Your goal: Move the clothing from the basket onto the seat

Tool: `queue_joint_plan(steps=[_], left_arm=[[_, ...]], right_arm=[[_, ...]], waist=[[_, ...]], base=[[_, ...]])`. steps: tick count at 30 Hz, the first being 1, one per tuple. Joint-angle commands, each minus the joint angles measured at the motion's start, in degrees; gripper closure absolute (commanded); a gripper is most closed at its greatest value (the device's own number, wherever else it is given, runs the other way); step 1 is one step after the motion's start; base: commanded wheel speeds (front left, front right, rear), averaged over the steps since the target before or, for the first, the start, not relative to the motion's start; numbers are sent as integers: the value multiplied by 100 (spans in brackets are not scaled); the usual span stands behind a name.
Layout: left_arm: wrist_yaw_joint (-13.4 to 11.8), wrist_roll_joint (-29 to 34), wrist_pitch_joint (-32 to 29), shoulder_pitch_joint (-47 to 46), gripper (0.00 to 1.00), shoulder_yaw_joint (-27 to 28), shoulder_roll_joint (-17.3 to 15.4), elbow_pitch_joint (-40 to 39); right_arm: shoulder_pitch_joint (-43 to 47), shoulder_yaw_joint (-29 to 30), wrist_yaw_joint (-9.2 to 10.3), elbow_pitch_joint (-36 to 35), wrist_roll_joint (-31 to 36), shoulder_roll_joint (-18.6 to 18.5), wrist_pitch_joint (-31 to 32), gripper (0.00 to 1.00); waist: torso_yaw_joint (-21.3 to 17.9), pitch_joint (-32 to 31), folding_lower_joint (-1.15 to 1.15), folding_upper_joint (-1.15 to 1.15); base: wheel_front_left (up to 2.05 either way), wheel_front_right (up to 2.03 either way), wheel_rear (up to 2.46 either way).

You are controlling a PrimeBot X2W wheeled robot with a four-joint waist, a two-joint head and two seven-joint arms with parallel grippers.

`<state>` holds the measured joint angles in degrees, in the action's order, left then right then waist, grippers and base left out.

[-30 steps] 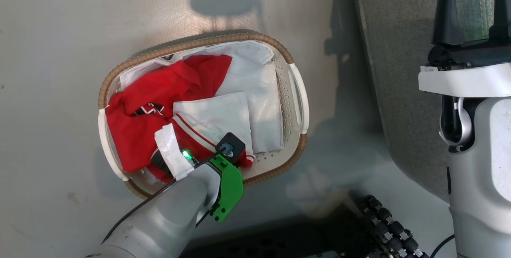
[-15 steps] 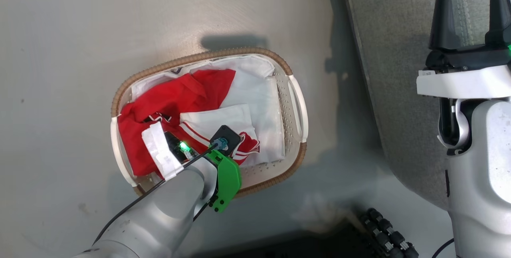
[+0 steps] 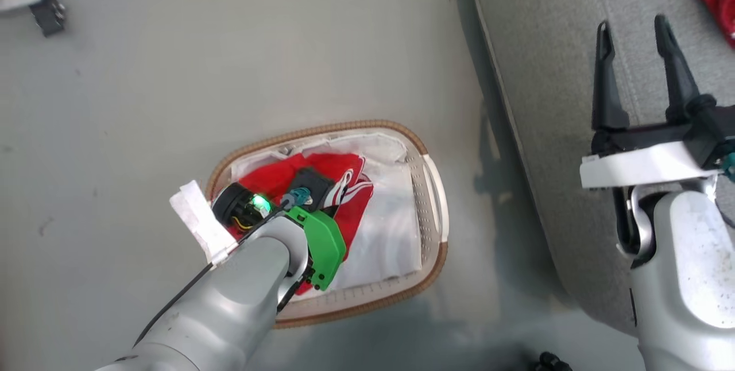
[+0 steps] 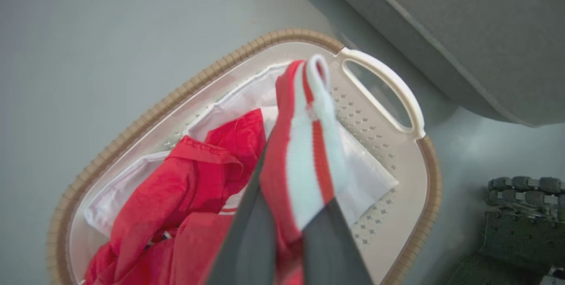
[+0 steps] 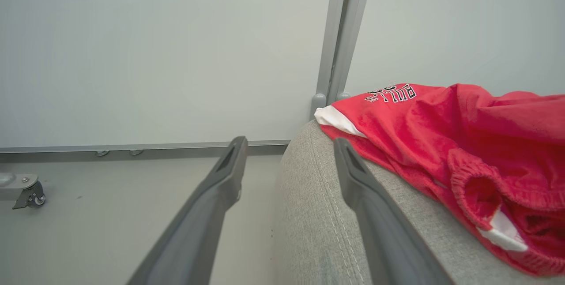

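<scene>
While my left gripper is pressed together on a fold of red-and-white striped clothing, the rest of that heap lies in the basket on the floor. The pinched fold stands up between the fingers, its stripes running along them, and the garment's bulk trails down into the basket's left half. The seat lies to my right of the basket, near the seat-side handle, so I judge the carry must lift first, then swing rightward over that rim. My right gripper hovers spread and empty over the seat's edge, well apart from the basket. One red garment lies on the seat.
</scene>
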<state>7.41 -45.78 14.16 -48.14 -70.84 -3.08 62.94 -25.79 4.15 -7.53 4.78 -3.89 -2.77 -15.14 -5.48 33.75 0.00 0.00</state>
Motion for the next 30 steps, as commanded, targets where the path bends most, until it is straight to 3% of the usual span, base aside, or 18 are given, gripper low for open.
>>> queue_joint_plan(steps=[1, 17, 30], left_arm=[[12, 3, 48, -25, 100, 28, -104, -45], [-108, 619, 112, -292, 100, 481, -1041, -1494], [-303, 918, -274, -1164, 100, 588, -1831, -2797]], right_arm=[[164, -16, 8, 53, 57, -20, -1, 0], [1110, -335, 8, 472, 107, -21, -1, 0], [1378, -673, 8, 604, 50, -20, 0, 0]], waist=[[217, -761, 0, 0], [369, -2491, 0, 0], [355, -3014, 0, 0]], base=[[0, 0, 0], [0, 0, 0], [0, 0, 0]])
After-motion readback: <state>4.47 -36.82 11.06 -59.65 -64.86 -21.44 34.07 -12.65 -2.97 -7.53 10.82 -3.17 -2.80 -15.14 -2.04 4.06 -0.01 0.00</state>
